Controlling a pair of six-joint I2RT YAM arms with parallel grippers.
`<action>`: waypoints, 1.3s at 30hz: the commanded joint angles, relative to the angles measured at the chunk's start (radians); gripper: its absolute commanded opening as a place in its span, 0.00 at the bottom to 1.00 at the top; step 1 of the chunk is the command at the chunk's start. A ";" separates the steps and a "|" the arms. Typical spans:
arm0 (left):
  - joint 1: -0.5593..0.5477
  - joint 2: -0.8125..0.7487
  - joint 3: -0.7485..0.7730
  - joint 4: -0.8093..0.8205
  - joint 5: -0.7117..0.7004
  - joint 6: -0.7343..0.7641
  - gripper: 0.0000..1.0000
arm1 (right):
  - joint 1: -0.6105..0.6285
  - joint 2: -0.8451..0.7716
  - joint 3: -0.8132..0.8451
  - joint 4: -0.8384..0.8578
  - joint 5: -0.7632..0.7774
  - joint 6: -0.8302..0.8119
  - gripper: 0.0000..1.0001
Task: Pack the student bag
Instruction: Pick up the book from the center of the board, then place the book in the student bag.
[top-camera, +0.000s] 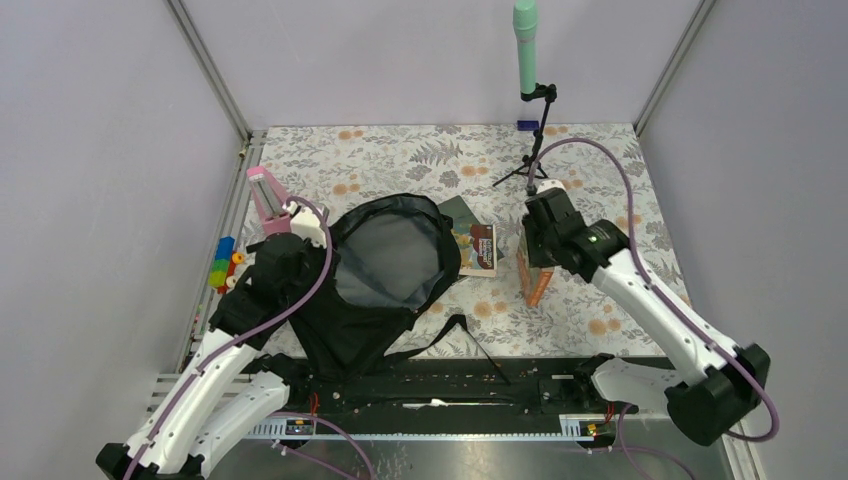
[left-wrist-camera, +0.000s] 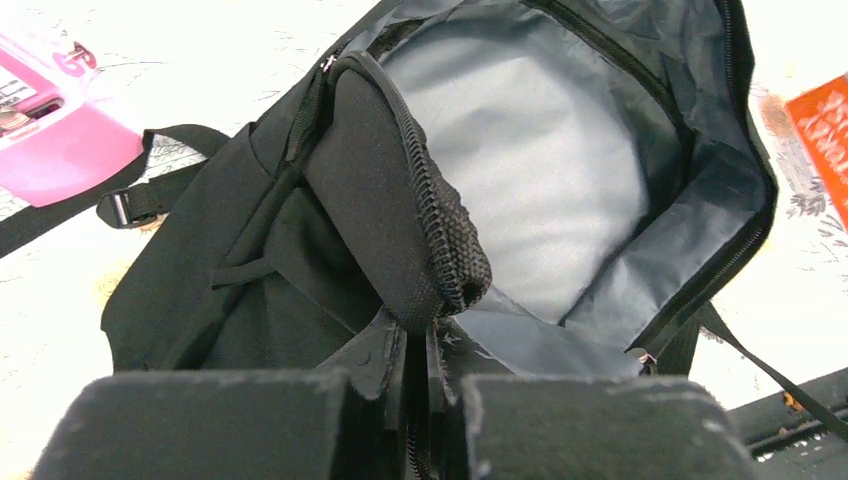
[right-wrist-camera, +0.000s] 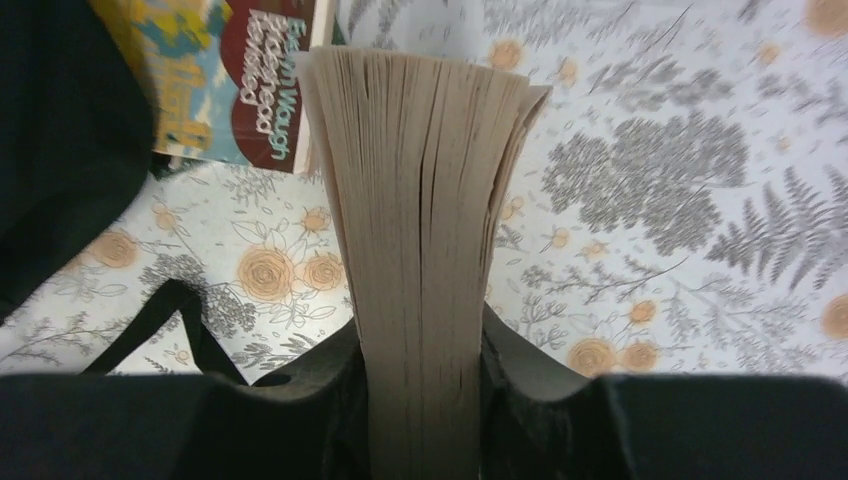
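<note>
While the left tool (left-wrist-camera: 418, 390) pinches tight on the rim of the bag (top-camera: 355, 335) — lying open-mouthed on the left of the table (top-camera: 400, 155) — the right tool (right-wrist-camera: 425, 395) squeezes a thick book (right-wrist-camera: 420, 200) between its fingers.

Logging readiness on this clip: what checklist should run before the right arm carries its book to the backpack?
1. Rim of the student bag clamped by the left gripper: ok.
2. Bag mouth wide open, grey lining showing: ok.
3. Page block of the book pinched by the right gripper: ok.
4. Book lifted off the table: cannot tell.
5. Straight path to the bag free: not ok; the loose books lie between, so going over them seems wiser.
</note>
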 joint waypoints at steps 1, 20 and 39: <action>0.001 -0.037 0.016 0.102 0.109 0.029 0.00 | 0.009 -0.187 0.155 -0.002 0.074 -0.054 0.00; 0.001 -0.089 -0.021 0.193 0.479 0.055 0.00 | 0.121 -0.323 -0.125 0.862 -0.692 0.145 0.00; 0.004 -0.090 -0.013 0.224 0.513 0.043 0.00 | 0.216 -0.176 -0.343 1.061 -0.582 0.258 0.00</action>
